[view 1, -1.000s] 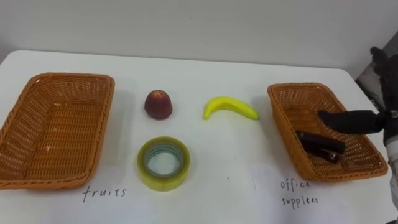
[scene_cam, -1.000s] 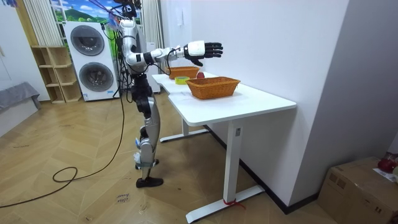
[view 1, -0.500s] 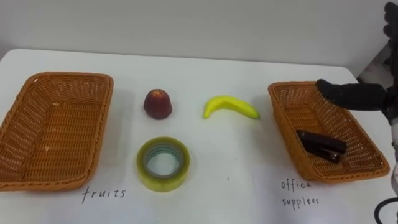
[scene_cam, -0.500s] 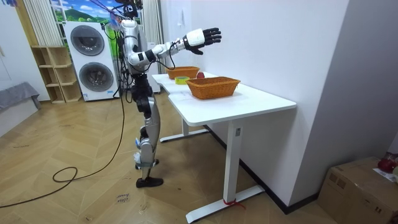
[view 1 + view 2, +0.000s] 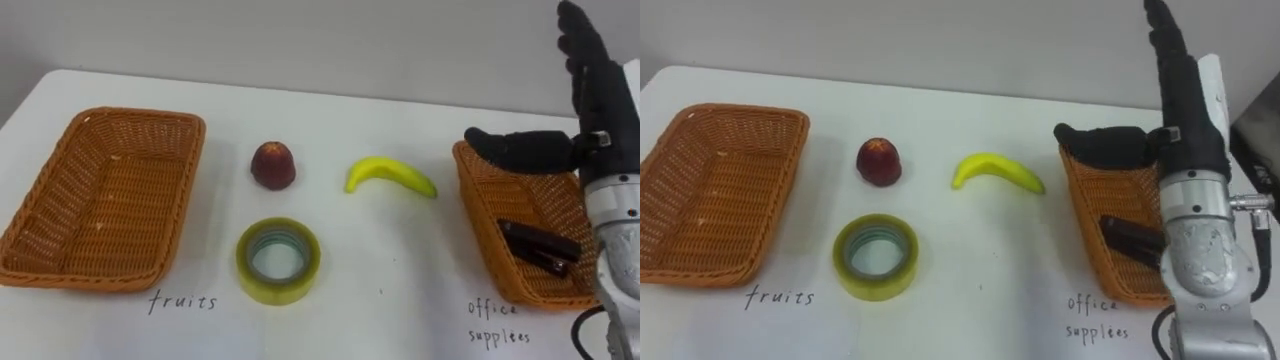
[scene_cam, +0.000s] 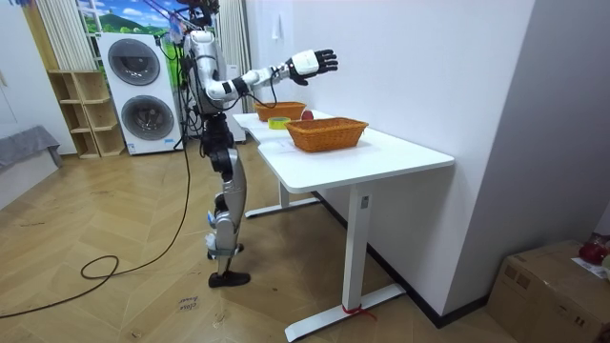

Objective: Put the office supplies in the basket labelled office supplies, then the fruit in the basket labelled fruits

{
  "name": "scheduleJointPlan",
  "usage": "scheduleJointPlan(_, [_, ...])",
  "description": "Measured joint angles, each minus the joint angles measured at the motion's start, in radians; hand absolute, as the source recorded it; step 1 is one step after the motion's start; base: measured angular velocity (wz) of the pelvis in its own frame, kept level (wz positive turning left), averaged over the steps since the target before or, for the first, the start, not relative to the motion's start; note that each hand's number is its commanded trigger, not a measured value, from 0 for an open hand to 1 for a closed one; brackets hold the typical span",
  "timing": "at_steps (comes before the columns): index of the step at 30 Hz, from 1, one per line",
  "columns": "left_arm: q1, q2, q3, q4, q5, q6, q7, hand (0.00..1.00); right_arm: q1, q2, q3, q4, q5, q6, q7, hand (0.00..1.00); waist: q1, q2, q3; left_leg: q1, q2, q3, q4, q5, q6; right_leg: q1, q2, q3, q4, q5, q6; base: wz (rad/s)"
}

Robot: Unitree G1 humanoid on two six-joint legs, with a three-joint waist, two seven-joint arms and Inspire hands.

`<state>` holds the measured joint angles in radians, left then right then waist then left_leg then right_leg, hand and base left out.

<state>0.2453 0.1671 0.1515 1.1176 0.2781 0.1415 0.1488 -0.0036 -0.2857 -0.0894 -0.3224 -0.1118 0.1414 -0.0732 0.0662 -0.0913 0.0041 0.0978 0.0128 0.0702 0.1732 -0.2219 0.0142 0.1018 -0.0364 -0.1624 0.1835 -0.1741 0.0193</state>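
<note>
On the white table [image 5: 400, 250] lie a dark red apple [image 5: 272, 165], a yellow banana [image 5: 390, 175] and a yellowish roll of tape [image 5: 278, 262], all between two wicker baskets. The left basket [image 5: 190, 170] holds nothing. Inside the right basket [image 5: 480, 200] rests a dark stapler [image 5: 540, 247]. My right hand [image 5: 592, 100] is raised above the right basket's far end, fingers straight and pointing toward the wall, thumb spread toward the banana; it is open and holds nothing. In the room view I stand at the table's long front side with that hand [image 6: 313, 63] lifted high.
Handwritten labels lie on the table in front of each basket. A plain wall runs behind the table's far edge. In the room view, washing machines [image 6: 141, 95] stand behind me and a cardboard box [image 6: 553, 286] sits on the floor at the right.
My right hand rose a little higher over the right basket and moved to the left. The eye view shifted slightly, so everything sits further right.
</note>
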Motion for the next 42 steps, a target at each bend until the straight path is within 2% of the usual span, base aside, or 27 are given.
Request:
scheduleJointPlan(3, [-0.001,0.000,-0.015,-0.010,0.000,0.002,-0.014,0.00,-0.012,0.000,0.046,0.003,0.034,0.000,0.011,0.00,0.006,0.008,0.0039,-0.001,0.000,-0.004,0.000,0.000,0.000,0.003,0.000,-0.009,0.000,0.000,0.000,0.08])
scheduleJointPlan(4, [0.000,0.000,-0.017,-0.015,0.001,0.002,-0.016,0.00,-0.014,0.000,0.059,0.006,0.039,0.000,0.019,0.00,0.018,0.009,0.0048,-0.001,0.000,-0.007,-0.002,0.000,0.000,0.003,0.000,-0.010,0.000,0.000,0.000,0.06])
scheduleJointPlan(7, [-0.012,0.001,-0.024,-0.019,0.011,0.001,-0.022,0.00,-0.019,0.001,0.094,0.038,0.040,-0.002,0.038,0.00,0.024,0.008,0.0041,-0.010,-0.003,-0.019,0.001,0.000,0.000,0.002,-0.003,-0.033,0.000,0.000,0.000,0.14])
scheduleJointPlan(10, [-0.014,0.001,-0.040,-0.019,0.031,0.001,-0.022,0.00,-0.019,0.003,0.136,0.059,0.040,-0.002,0.063,0.00,0.028,0.007,0.0037,-0.019,-0.005,-0.021,0.011,0.001,0.000,-0.002,-0.006,-0.034,-0.001,0.000,0.000,0.05])
scheduleJointPlan(14, [-0.019,0.002,-0.059,-0.018,0.030,0.001,-0.022,0.00,-0.019,0.008,0.171,0.059,0.051,-0.002,0.077,0.00,0.044,0.006,0.0011,-0.026,-0.005,-0.022,0.014,0.001,0.000,-0.007,-0.006,-0.036,-0.001,0.000,0.000,0.00])
scheduleJointPlan(16, [-0.026,0.002,-0.059,-0.020,0.029,-0.002,-0.021,0.00,-0.020,0.008,0.182,0.059,0.065,-0.005,0.077,0.00,0.050,0.005,-0.0042,-0.037,-0.005,-0.025,0.020,0.001,0.000,-0.016,-0.006,-0.036,-0.001,0.000,0.000,0.04])
scheduleJointPlan(23, [-0.017,0.006,-0.077,-0.033,0.027,-0.005,0.001,0.00,-0.020,0.007,0.246,0.083,0.071,-0.013,0.077,0.00,0.052,0.007,-0.0038,-0.048,-0.005,-0.025,0.028,0.001,0.000,-0.021,-0.007,-0.035,-0.001,0.000,0.000,0.00])
scheduleJointPlan(28, [-0.013,0.006,-0.078,-0.038,0.026,-0.005,0.011,0.00,-0.020,0.010,0.277,0.100,0.070,-0.013,0.076,0.00,0.067,0.006,-0.0041,-0.057,-0.004,-0.018,0.028,0.001,0.000,-0.032,-0.006,-0.033,0.002,0.002,-0.003,-0.05])
scheduleJointPlan(32, [-0.014,0.006,-0.088,-0.045,0.007,-0.008,0.034,0.00,-0.021,0.011,0.326,0.119,0.071,-0.013,0.079,0.00,0.081,0.001,-0.0089,-0.073,-0.003,-0.015,0.030,0.002,0.000,-0.050,-0.006,-0.033,0.003,0.004,-0.005,-0.02])
scheduleJointPlan(36, [-0.017,0.005,-0.100,-0.039,-0.006,-0.017,0.040,0.00,-0.021,0.016,0.348,0.131,0.067,-0.013,0.099,0.00,0.091,0.002,-0.0083,-0.092,-0.003,-0.015,0.031,0.003,0.000,-0.067,-0.006,-0.033,0.001,0.008,-0.005,0.00])
scheduleJointPlan(42, [-0.018,0.001,-0.128,-0.028,-0.014,-0.018,0.065,0.00,-0.022,0.029,0.348,0.171,0.064,-0.019,0.099,0.00,0.095,0.017,0.0028,-0.095,-0.004,-0.018,0.031,0.004,0.001,-0.070,-0.006,-0.035,0.000,0.009,-0.005,0.01])
